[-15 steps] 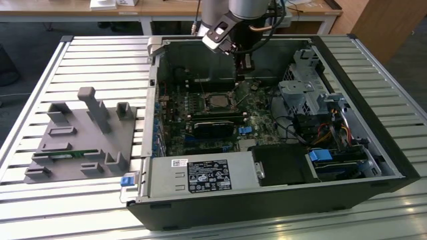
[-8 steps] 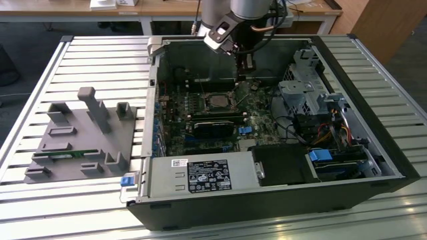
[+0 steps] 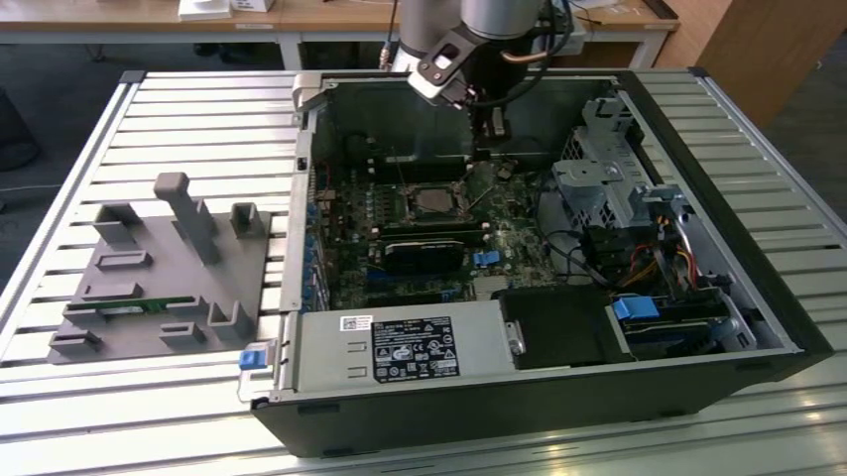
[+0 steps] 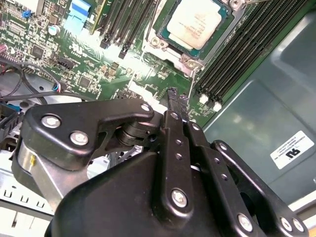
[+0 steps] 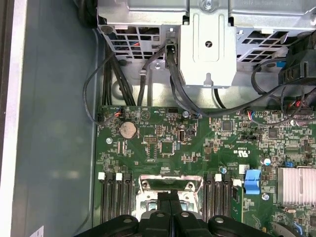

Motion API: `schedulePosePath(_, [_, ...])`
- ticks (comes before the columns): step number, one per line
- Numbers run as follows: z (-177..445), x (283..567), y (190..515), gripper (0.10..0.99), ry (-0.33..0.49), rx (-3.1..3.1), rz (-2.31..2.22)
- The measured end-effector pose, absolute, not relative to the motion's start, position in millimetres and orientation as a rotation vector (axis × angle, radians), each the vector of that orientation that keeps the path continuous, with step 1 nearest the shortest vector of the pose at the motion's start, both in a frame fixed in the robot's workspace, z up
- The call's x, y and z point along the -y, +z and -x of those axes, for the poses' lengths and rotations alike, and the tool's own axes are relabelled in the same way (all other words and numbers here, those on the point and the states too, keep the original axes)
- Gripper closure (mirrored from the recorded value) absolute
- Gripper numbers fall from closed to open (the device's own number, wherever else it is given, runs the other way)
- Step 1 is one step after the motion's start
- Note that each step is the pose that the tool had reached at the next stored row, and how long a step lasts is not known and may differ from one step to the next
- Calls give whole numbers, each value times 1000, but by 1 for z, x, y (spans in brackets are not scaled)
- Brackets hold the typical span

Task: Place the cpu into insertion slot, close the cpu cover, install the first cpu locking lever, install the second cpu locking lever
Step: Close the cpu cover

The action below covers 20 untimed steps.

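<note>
Ahead of closed jaws, cpu (image 4: 197, 22), apart

The arm (image 3: 497, 15) hangs from the top edge of the exterior view, its wrist (image 3: 437, 59) angled so the gripper (image 3: 487, 149) points steeply downward. In both wrist views the black fingers (image 4: 173, 113) (image 5: 165, 200) are pressed flat together, with nothing held between them.
</note>
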State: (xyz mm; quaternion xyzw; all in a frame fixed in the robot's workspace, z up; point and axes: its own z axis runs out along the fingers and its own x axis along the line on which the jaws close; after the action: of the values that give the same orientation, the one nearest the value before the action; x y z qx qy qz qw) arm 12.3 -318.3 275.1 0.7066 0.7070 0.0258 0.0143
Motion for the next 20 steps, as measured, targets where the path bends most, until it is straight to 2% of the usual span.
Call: schedulePosePath(20, [-25,318,271,973,80,-2201,-2200])
